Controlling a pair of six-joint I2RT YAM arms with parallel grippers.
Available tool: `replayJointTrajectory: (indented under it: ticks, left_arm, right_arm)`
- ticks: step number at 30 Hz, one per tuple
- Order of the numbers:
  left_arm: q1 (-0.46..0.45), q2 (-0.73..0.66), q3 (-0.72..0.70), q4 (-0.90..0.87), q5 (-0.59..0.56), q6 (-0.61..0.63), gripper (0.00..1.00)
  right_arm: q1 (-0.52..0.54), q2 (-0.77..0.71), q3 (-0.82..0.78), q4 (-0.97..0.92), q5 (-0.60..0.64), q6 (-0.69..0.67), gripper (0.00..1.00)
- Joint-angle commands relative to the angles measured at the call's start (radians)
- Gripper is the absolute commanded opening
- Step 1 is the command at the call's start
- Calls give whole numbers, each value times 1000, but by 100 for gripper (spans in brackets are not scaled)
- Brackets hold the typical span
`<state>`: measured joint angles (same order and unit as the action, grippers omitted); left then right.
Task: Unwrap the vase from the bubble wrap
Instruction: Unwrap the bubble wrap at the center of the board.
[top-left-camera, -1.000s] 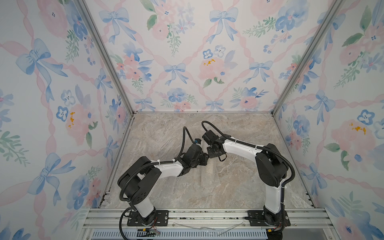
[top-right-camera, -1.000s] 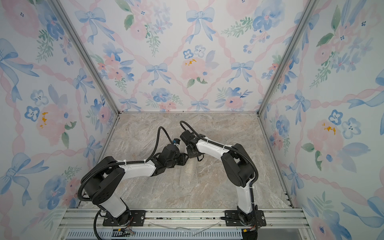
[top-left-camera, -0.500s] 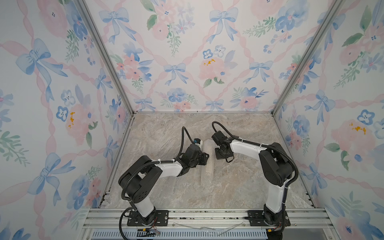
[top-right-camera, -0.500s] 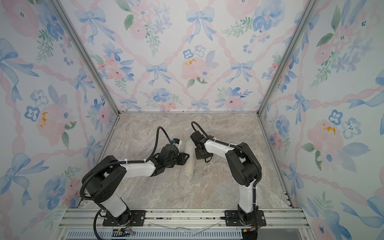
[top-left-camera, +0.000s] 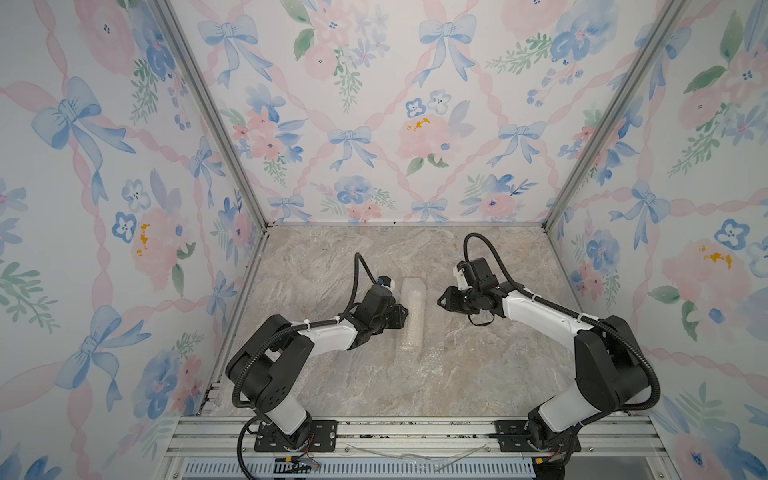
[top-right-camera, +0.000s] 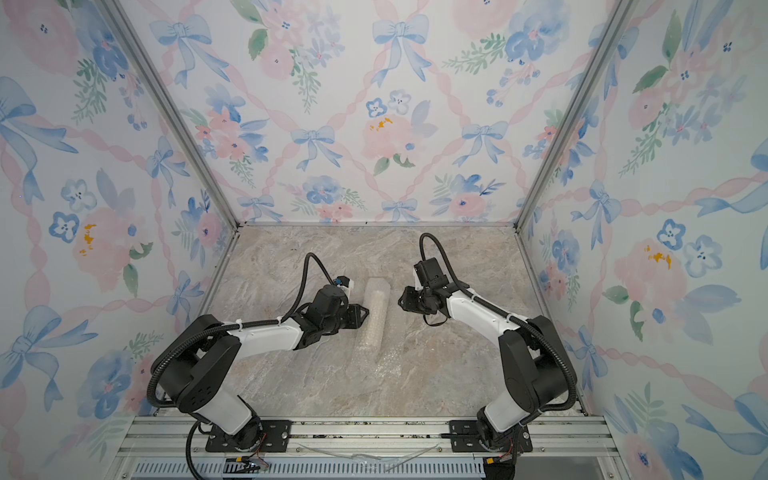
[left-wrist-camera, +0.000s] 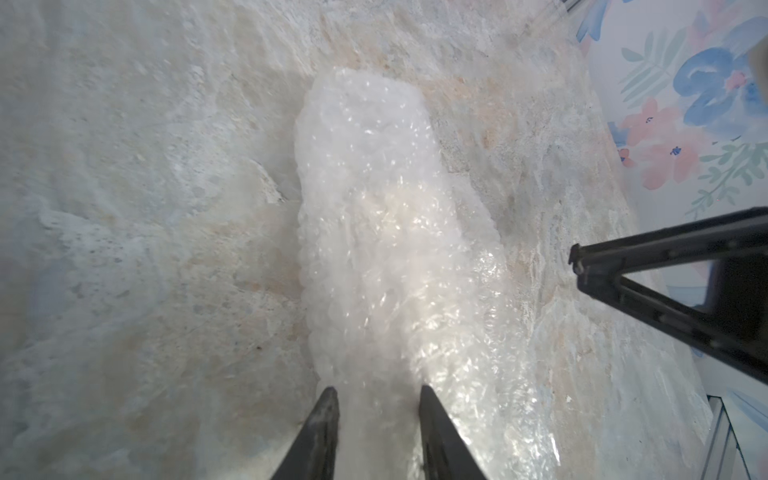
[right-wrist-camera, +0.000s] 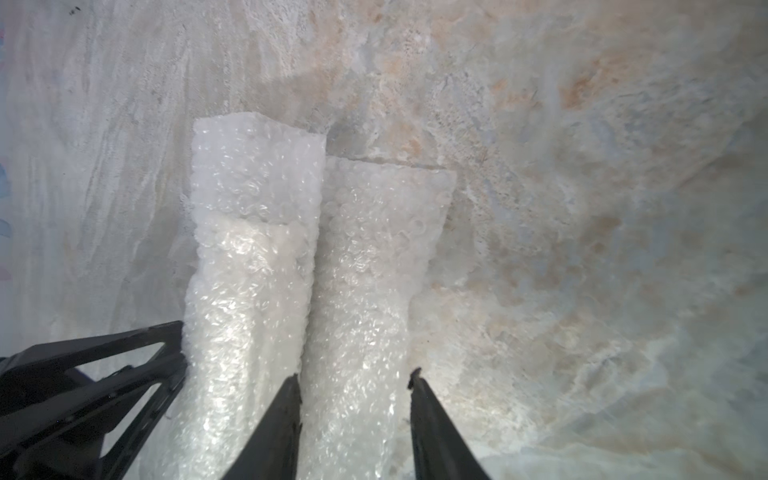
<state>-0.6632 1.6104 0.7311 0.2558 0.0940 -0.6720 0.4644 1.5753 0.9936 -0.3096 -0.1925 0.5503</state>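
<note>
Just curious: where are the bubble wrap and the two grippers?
bubble wrap (top-left-camera: 415, 311): a top view, roll's middle
left gripper (left-wrist-camera: 376, 394): left wrist view, between fingertips
right gripper (right-wrist-camera: 355, 376): right wrist view, between fingertips

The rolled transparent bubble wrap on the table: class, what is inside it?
The transparent bubble wrap roll shows only cloudy bubbled layers with a whitish core. Any vase inside is covered from view.
</note>
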Motion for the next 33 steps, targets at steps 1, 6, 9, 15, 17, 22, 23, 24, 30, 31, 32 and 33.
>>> replayJointTrajectory:
  ticks: [1, 6, 9, 15, 17, 22, 23, 24, 30, 31, 32, 33]
  left_arm:
    - [7, -33, -17, -158, 2, 44, 36]
    - [-1, -111, 77, -277, -44, 130, 37]
    - [-38, -122, 143, -356, -88, 186, 37]
    - [-172, -59, 278, -404, -124, 266, 40]
    - [-212, 2, 339, -444, -146, 295, 40]
    - [-246, 116, 418, -509, -150, 309, 39]
    - [-247, 129, 420, -512, -144, 308, 39]
    - [-247, 140, 419, -516, -145, 308, 39]
    - [-238, 182, 413, -567, -198, 308, 39]
    - [-230, 184, 405, -567, -196, 307, 39]
    - [-219, 180, 394, -567, -191, 302, 39]
    - [-206, 176, 387, -567, -185, 299, 39]
  right_arm:
    - [-2, -13, -68, 4, -46, 25, 45]
    - [-7, -29, -152, 41, -76, 54, 48]
    - [5, -22, -184, 110, -142, 68, 48]
    - [20, 17, -185, 145, -157, 112, 45]
    - [23, 36, -179, 144, -157, 114, 38]
    - [31, 68, -168, 150, -161, 117, 23]
    - [33, 71, -168, 154, -161, 117, 21]
    - [34, 73, -166, 155, -162, 117, 18]
    - [34, 44, -173, 142, -134, 108, 4]
    - [34, 34, -170, 132, -129, 103, 2]
    - [33, 23, -167, 119, -126, 97, 0]
    - [34, 13, -167, 112, -119, 91, 0]
